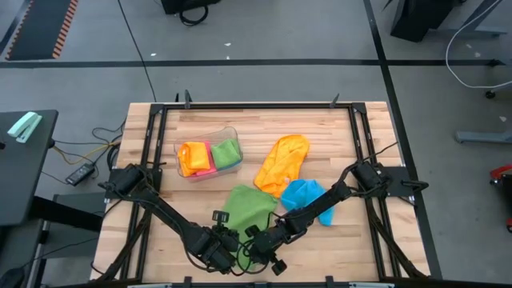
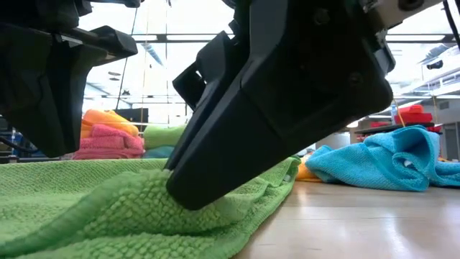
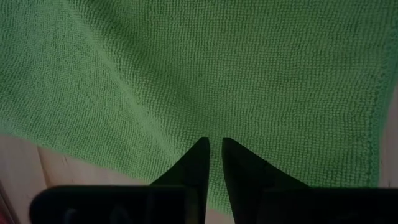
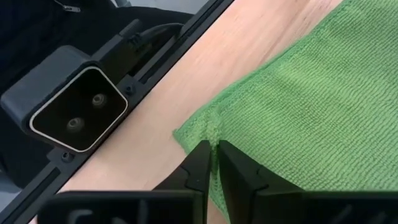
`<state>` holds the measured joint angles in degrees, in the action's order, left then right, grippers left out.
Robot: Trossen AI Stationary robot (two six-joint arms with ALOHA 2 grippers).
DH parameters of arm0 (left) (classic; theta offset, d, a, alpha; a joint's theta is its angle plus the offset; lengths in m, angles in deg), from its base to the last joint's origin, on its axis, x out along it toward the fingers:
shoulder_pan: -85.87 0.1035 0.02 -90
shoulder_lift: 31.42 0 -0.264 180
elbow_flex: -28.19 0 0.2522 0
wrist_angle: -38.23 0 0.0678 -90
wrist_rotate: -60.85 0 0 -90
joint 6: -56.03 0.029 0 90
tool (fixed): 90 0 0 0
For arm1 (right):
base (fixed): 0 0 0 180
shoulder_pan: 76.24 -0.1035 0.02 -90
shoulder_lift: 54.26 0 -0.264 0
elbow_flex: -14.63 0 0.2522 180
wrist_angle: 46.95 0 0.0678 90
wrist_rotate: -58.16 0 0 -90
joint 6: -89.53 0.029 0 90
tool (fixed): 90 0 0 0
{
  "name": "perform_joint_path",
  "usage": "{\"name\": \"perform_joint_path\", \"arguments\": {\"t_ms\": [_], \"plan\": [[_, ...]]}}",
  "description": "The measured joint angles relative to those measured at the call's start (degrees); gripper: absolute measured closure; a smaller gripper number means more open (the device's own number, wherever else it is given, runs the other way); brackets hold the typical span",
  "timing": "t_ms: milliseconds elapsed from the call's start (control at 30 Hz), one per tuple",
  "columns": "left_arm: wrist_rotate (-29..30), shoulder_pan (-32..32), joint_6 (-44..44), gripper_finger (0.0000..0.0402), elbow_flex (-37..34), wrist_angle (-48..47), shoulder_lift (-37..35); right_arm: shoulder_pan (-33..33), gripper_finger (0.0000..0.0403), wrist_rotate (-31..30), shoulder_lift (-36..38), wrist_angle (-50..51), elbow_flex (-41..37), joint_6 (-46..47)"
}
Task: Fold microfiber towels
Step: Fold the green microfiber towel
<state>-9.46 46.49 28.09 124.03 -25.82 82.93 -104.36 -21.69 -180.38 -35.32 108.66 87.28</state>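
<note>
A green microfiber towel lies spread on the wooden table, toward its near edge. Both grippers meet at the towel's near side. My left gripper is part open just over the cloth. Just to its right, my right gripper is shut on a corner of it. In the low view the right gripper's dark finger presses into the green pile. An orange towel and a sky-blue towel lie crumpled behind. My left gripper hovers over the green towel just inside its near edge, its two fingertips slightly apart. It comes steeply from above, and the cloth lies flat on the table under it. My right gripper pinches the towel's near corner between its fingertips, raising a small ridge of cloth. It slants down from the table's right, and the rest of the towel stays on the table.
A clear plastic tub at the back left holds folded orange, pink and green cloths. The low camera's housing sits on the table's near rail, close to my right gripper. Bare wood shows at the near right.
</note>
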Motion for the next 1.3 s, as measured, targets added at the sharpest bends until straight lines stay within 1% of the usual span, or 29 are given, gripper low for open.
{"name": "perform_joint_path", "arguments": {"t_ms": [267, 500, 700, 900, 1067, 1233, 1300], "plan": [[0.01, 0.01, -0.01, 0.0345, 0.0, 0.03, 0.0, -0.28, 0.0364, -0.13, 0.19, 0.07, 0.96, -0.78], [0.02, 0.07, -0.09, 0.0349, 0.0, 0.01, 0.0, -1.45, 0.0364, -0.42, 3.19, 3.27, 1.05, -2.01], [0.04, 0.23, -0.2, 0.0342, 0.01, 0.18, 0.02, -1.76, 0.0364, 0.23, 3.13, 3.98, 0.78, -1.75], [0.02, 0.2, -0.31, 0.035, 0.0, 0.18, 0.02, -1.79, 0.0364, 0.56, 3.04, 3.59, 0.63, -1.97], [0.04, 0.2, -0.37, 0.0353, 0.0, 0.27, 0.0, -1.8, 0.0364, 2.31, 3.02, 2.57, 0.63, -1.96], [-0.09, 0.2, -0.01, 0.0344, 0.05, 0.34, 0.02, -1.79, 0.0363, 3.33, 3.02, 2.17, 0.63, -1.91], [-1.75, -0.02, 0.09, 0.034, 0.81, -0.23, 0.03, -1.78, 0.0361, 3.82, 3.02, 2.16, 0.63, -1.89]]}}
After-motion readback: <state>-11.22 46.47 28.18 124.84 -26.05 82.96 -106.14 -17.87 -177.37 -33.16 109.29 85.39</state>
